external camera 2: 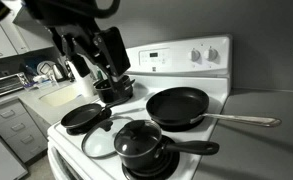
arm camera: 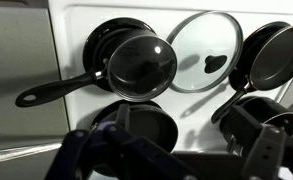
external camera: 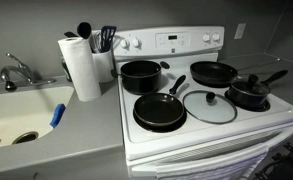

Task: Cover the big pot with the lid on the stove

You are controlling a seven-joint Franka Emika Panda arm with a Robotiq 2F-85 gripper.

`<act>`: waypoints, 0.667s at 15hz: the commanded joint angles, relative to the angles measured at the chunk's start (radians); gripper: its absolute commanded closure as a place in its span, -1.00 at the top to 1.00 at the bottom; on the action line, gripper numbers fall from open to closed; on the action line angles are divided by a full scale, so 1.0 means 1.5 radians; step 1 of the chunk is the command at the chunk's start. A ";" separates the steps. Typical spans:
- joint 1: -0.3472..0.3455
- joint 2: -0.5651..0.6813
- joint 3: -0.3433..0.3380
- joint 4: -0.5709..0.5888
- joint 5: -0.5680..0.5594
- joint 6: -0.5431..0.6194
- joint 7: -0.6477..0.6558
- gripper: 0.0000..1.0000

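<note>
In an exterior view the lid (external camera: 209,107) is lying flat at the front of the stove (external camera: 198,131), apart from the uncovered big pot (external camera: 140,75), with a grey tabletop (external camera: 86,128) and sink (external camera: 21,118) alongside. In an exterior view the fingers (external camera 2: 114,50) are hovering spread and empty above the pot, against a grey wall (external camera 2: 261,40). In the wrist view the lid is sitting untouched, so I judge that both grasping and covering are yet to be done.

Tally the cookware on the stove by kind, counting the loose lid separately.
Big pot: 1
Frying pans: 2, front and back
Saucepan, its own lid on: 1
Loose glass lid: 1
Total: 5
</note>
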 commanded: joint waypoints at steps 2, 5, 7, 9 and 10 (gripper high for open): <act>-0.016 0.005 0.011 0.002 0.012 -0.003 -0.011 1.00; -0.019 0.017 0.016 0.007 0.010 0.008 -0.001 1.00; -0.018 0.033 0.023 0.014 0.009 0.015 0.008 1.00; -0.015 0.049 0.030 0.017 0.011 0.031 0.019 1.00; -0.014 0.057 0.036 0.018 0.011 0.037 0.024 1.00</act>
